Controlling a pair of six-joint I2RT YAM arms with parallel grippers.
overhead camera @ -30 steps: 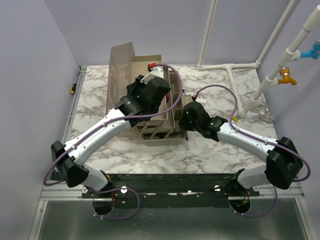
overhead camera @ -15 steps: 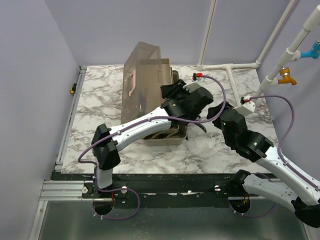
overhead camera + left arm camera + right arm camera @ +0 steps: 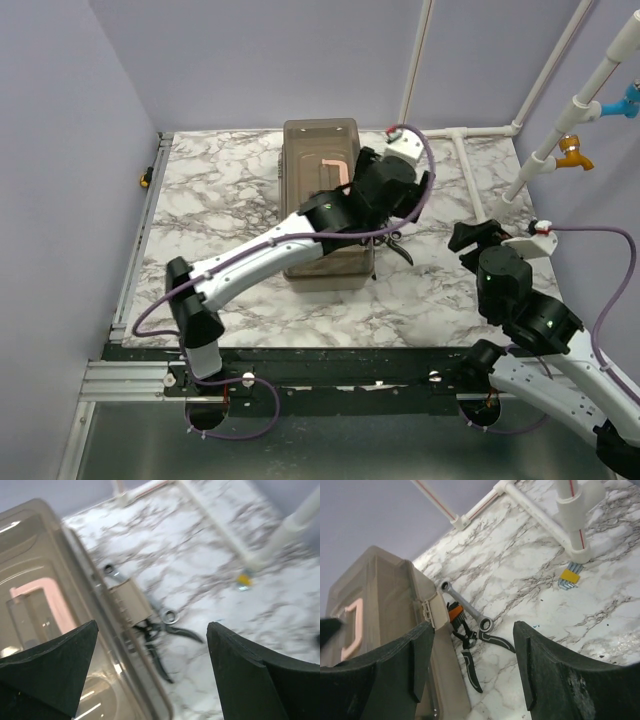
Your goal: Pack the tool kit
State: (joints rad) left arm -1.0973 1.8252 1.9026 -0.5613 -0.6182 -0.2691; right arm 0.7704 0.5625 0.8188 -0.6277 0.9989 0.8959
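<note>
The tool kit box (image 3: 318, 215) stands with its smoky lid down and its pink handle (image 3: 333, 168) on top. My left gripper (image 3: 372, 190) hovers over the box's right edge, open and empty (image 3: 152, 675). Below it I see the beige latch (image 3: 131, 602), a wrench (image 3: 167, 614) and black pliers (image 3: 160, 645) on the table. My right gripper (image 3: 472, 236) is off to the right, open and empty (image 3: 472, 675). It faces the wrench (image 3: 467, 607), the pliers (image 3: 475, 652) and an orange-banded hex key set (image 3: 455, 614) against the box wall (image 3: 385, 605).
White pipes (image 3: 455, 135) run along the table's back right, with an upright pipe (image 3: 572, 515) near a yellow-banded hex key set (image 3: 570, 576). More pipes with blue and orange fittings (image 3: 575, 150) slant in from the right wall. Marble tabletop (image 3: 200, 200) shows left of the box.
The lid swung down onto the box and the left gripper opened and let go. The right arm drew back to the right, and its jaws opened wider.
</note>
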